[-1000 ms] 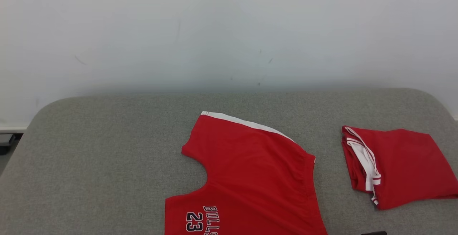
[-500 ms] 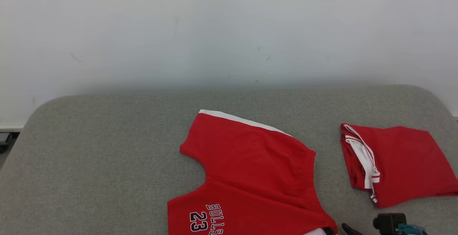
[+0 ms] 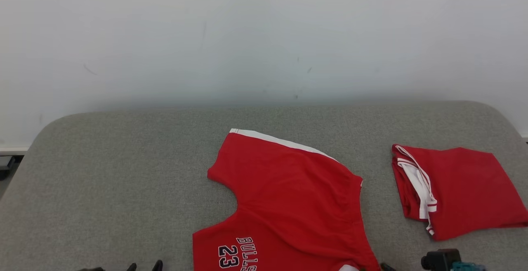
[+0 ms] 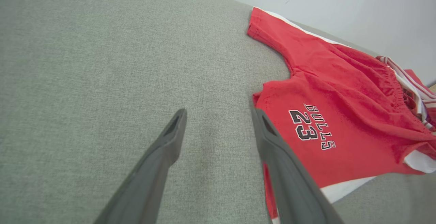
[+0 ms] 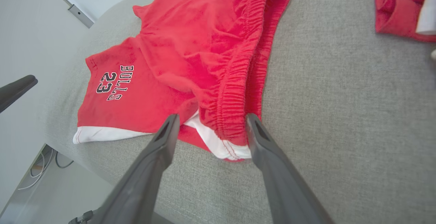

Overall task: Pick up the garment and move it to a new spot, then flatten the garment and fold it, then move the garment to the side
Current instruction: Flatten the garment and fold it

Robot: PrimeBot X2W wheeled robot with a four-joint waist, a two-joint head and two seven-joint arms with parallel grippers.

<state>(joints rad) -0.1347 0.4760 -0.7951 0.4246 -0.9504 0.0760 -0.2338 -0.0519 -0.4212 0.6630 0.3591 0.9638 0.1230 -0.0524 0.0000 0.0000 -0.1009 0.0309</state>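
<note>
Shorts of red knit (image 3: 288, 196) lie on grey fabric surface (image 3: 123, 159); left gripper (image 4: 219, 112) and right gripper (image 5: 212, 116) splay empty at near corners, likely for regrasp.

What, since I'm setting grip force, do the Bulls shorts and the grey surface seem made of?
Bulls shorts: soft matte knit, probably cotton or a blend; fuzzy nap, puckered elastic waistband. Grey surface: matte woven upholstery cloth, going by its fine weave.

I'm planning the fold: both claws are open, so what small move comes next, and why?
Probably slide the left claw toward its right, onto the near leg hem of the shorts: it stands open over bare cushion, while the open right claw straddles the waistband.
</note>
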